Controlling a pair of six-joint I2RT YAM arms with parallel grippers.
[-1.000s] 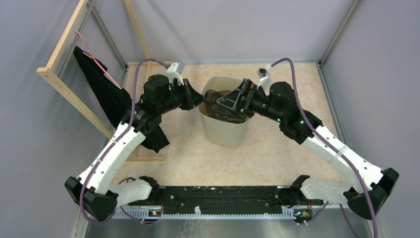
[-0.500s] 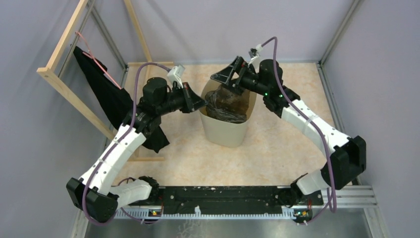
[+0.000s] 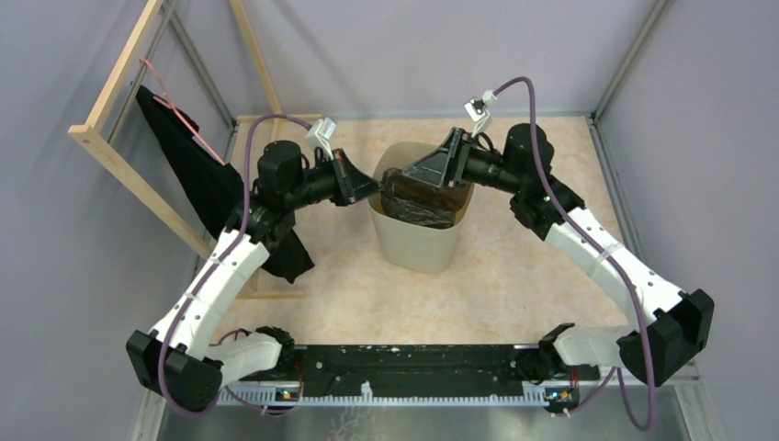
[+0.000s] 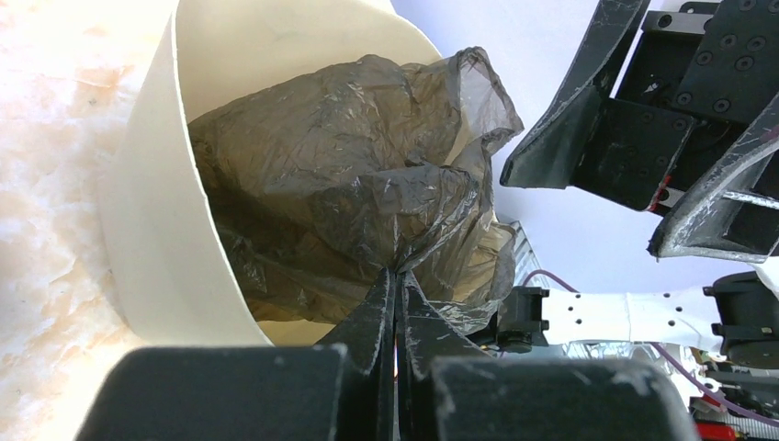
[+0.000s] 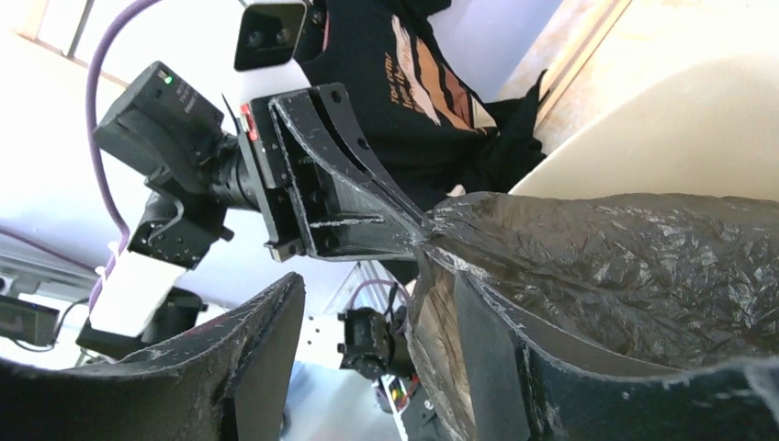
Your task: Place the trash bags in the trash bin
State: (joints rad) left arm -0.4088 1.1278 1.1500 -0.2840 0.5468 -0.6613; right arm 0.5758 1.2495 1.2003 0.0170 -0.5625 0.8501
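Top view, left arm: it runs from its near-left base forward and to the right with the wrist level. The left gripper [image 3: 373,190] ends at the left rim of the cream-beige, rounded-square plastic trash bin [image 3: 415,241].
Top view, right arm: it folds at a low elbow by the right edge and climbs forward and left. The right gripper [image 3: 415,173] points nearly level over the right part of the bin's mouth and faces the left one.
Top view, bag: the thin, glossy, dark brown-black plastic trash bag [image 3: 421,204] sits crumpled in the bin's mouth and bulges at rim level between the two grippers.
Top view, setting: the bin stands upright on a beige marbled table [image 3: 514,276]. A matte black cloth [image 3: 197,179] hangs from a pale wooden frame [image 3: 115,152] at the left.
Left wrist, grip: the left gripper's fingers are pressed together, pinching a gathered fold of film above the bin's near rim. The rest of the bag fills the bin.
Left wrist, opposite: the right gripper hangs close beside the film's upper peak. Whether they touch cannot be told.
Right wrist, grip: the right gripper's fingers stand wide apart and clamp nothing. An edge of film lies against the inner face of one finger.
Right wrist, opposite: the left gripper's closed tips hold a twisted corner of the bag.
Right wrist, writing: the black cloth behind carries an orange-tan print of stripes and lettering, too tilted to read.
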